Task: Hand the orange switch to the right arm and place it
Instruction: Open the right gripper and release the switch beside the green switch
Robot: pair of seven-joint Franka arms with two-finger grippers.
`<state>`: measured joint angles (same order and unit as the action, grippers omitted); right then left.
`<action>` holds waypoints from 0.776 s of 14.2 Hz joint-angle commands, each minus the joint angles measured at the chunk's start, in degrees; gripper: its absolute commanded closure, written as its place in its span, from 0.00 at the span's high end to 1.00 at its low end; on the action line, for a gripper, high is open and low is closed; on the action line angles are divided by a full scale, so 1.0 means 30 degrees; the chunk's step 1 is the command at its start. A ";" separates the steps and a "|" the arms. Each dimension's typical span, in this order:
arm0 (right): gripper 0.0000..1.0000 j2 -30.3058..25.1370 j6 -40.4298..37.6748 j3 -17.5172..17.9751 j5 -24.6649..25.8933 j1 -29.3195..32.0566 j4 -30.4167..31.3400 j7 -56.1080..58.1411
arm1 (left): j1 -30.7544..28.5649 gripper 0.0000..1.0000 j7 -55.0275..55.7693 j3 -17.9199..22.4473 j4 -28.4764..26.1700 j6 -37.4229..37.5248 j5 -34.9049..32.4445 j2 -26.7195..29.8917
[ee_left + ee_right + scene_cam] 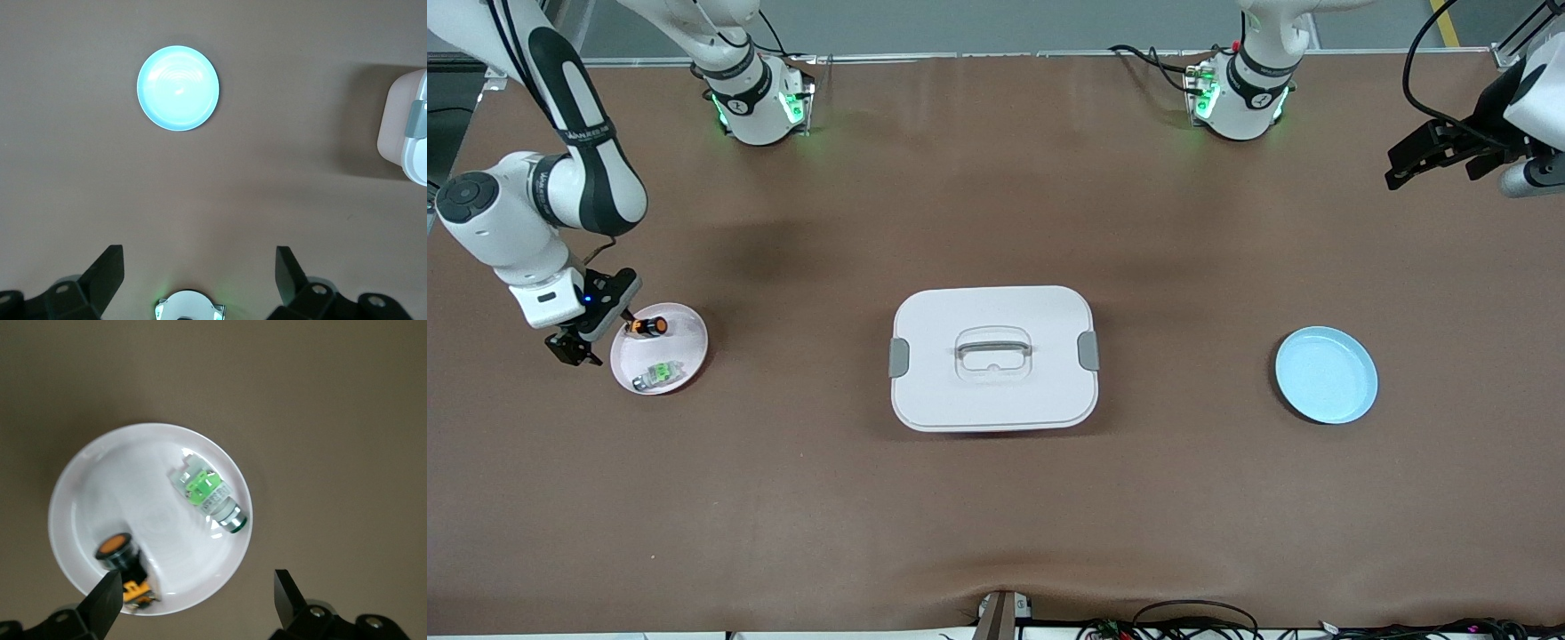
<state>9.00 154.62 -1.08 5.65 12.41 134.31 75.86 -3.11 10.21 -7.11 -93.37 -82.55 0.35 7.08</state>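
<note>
On the pink plate [690, 341] at the right arm's end, the orange switch [647, 326] is lying button toward 3 o'clock; the right gripper [596, 329], jaws open, is hovering at its 9 o'clock. The left gripper [1440, 153], also open, is waiting well apart.

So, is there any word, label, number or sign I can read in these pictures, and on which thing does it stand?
Right arm, black band: white lettering, too small to read.
Round mark on each arm base: a symbol, not readable.
Orange switch, green-topped part, pink plate, blue plate, white lidded box: no text visible.
</note>
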 commanded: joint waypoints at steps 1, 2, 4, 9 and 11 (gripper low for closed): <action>1.00 -0.0975 -0.2314 0.0097 0.0226 -0.0238 -0.0294 -0.4354 | -0.0253 1.00 -0.0444 0.0113 0.0067 -0.0110 -0.0087 0.0013; 1.00 -0.1064 -0.2581 0.0097 0.0226 -0.0268 -0.0441 -0.5557 | -0.0283 1.00 -0.0444 0.0113 0.0067 -0.0110 -0.0086 0.0013; 1.00 -0.1443 -0.3107 0.0097 0.0226 -0.0268 -0.0501 -0.7436 | -0.0283 1.00 -0.0444 0.0113 0.0097 -0.0110 -0.0115 -0.0016; 1.00 -0.2353 -0.7817 0.0126 0.0109 -0.1290 -0.2224 -1.4370 | -0.0254 1.00 -0.0444 0.0113 0.0097 -0.0110 -0.0145 -0.0046; 1.00 -0.2354 -0.9869 0.0126 0.0022 -0.1644 -0.3454 -1.7973 | -0.0254 1.00 -0.0415 0.0113 0.0242 -0.0110 -0.0115 -0.0278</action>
<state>2.60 130.17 -0.61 5.60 8.53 127.02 30.99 -3.70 10.15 -6.68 -93.37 -82.59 0.35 7.01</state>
